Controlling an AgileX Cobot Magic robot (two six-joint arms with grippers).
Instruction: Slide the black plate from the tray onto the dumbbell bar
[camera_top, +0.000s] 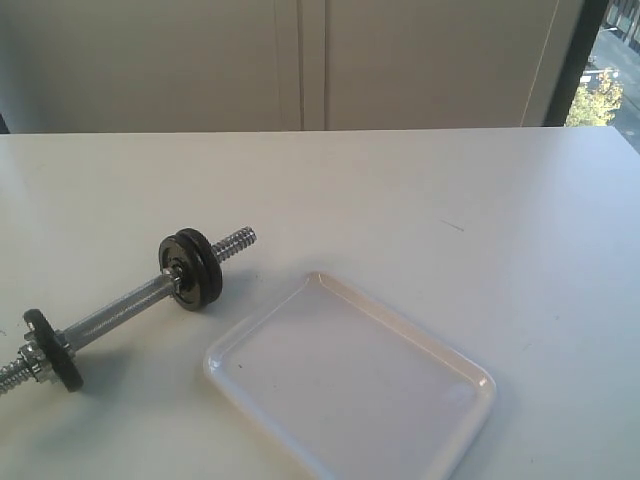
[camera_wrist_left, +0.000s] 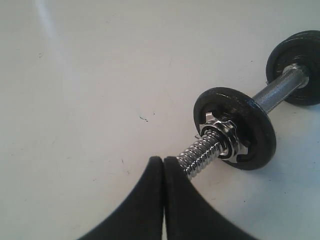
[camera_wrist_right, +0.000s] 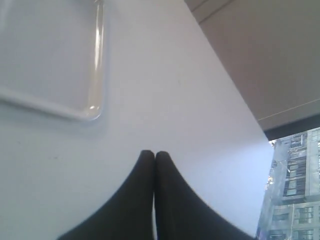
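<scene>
Sitting on the dumbbell bar (camera_top: 115, 312), the black plate (camera_top: 203, 258) is a matte round disc with a raised rim. It is pressed against what looks like a second disc near the bare threaded end; the split is hard to tell. Count: one bar, one white tray (camera_top: 400, 322), one more black disc (camera_top: 55, 350) at the other end, and one chrome star nut (camera_wrist_left: 227, 137) clearly seen. The tray lies on the white surface (camera_top: 450, 200) just beside the plate end, not touching. The left gripper (camera_wrist_left: 163, 159) is closed with its fingers together, empty, next to the threaded tip. The right gripper (camera_wrist_right: 154, 152) is closed and empty, near the tray corner.
</scene>
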